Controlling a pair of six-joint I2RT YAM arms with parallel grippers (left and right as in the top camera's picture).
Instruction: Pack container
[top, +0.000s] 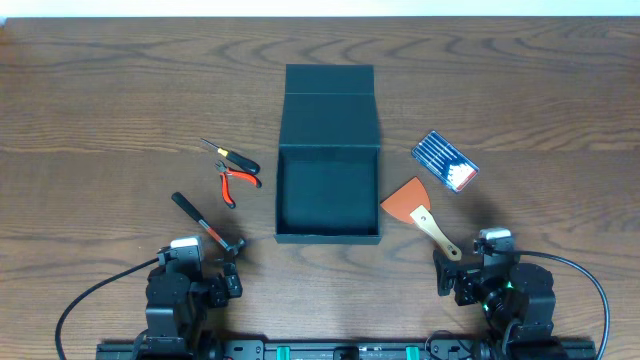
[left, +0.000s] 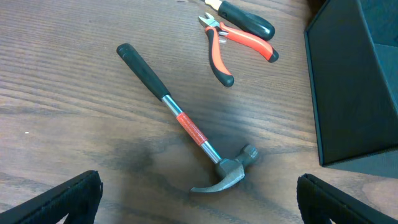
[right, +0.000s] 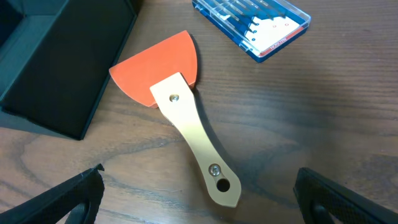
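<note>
Left fingers (left: 59, 202) stand spread wide at the bottom corners of the left wrist view, gripping nothing. Just ahead, between them, lies a hammer (left: 186, 127), its claw head toward them and its black grip angled away to the left. Beyond it lie red-handled pliers (left: 227, 46) and, just past those, a black-handled screwdriver (left: 249, 22).

Right fingers (right: 59, 199) are likewise parted and grip nothing. Between them lies a scraper (right: 186, 124), wooden handle toward them, orange blade pointing away and just beside the container's wall. A blue clear-lidded case (right: 255, 22) lies farther off to the right.

The container (top: 328, 190) sits in the middle of the wooden tabletop (top: 120, 100), open, its flap lid laid back flat on the far side. Hammer, pliers and screwdriver lie to its left, scraper and case to its right.
</note>
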